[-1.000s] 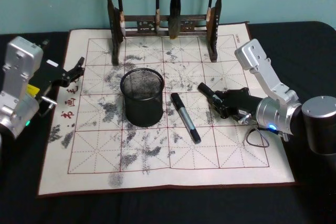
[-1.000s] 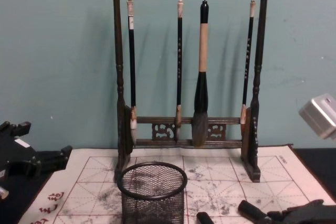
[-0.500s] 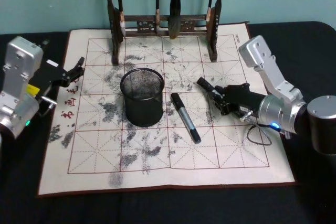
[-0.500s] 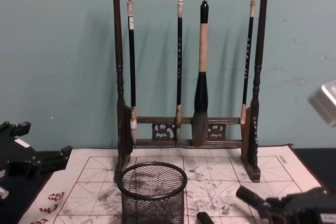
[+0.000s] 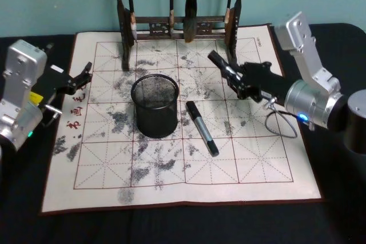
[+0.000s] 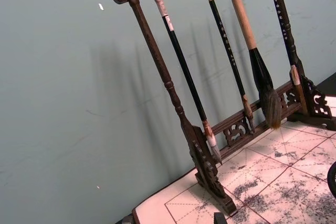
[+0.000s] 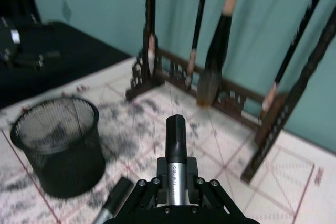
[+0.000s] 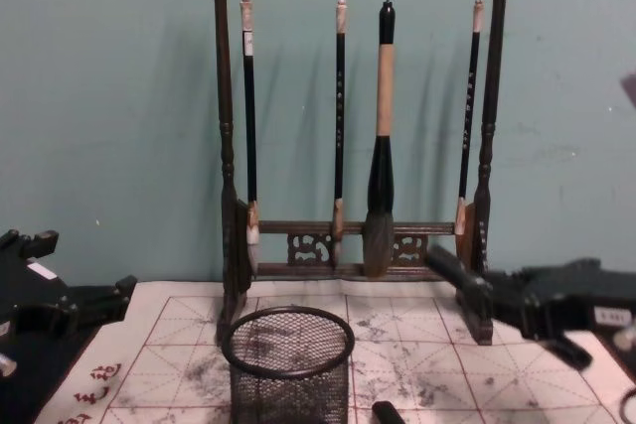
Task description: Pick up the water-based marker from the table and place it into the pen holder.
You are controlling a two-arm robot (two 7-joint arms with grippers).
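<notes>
My right gripper [image 5: 239, 79] is shut on a water-based marker [image 5: 221, 67] with a black cap and silver barrel, held in the air over the mat's right half, cap pointing toward the brush rack. The right wrist view shows that marker [image 7: 175, 157] gripped between the fingers [image 7: 197, 190], with the pen holder [image 7: 58, 145] lower and to one side. The black mesh pen holder [image 5: 155, 105] stands upright mid-mat. A second marker [image 5: 202, 128] lies flat on the mat just right of the holder. My left gripper [image 5: 81, 77] is parked at the mat's left edge, open and holding nothing.
A tall dark wooden brush rack [image 5: 177, 24] with several hanging brushes stands along the mat's back edge, close behind the held marker [image 8: 459, 280]. The ink-stained grid mat [image 5: 171, 181] covers the dark table [image 5: 343, 210]. A thin cable loops beside my right wrist [image 5: 283, 125].
My right gripper has lifted off the mat with the marker and moved back toward the rack. The pen holder, the lying marker and the left arm have not moved.
</notes>
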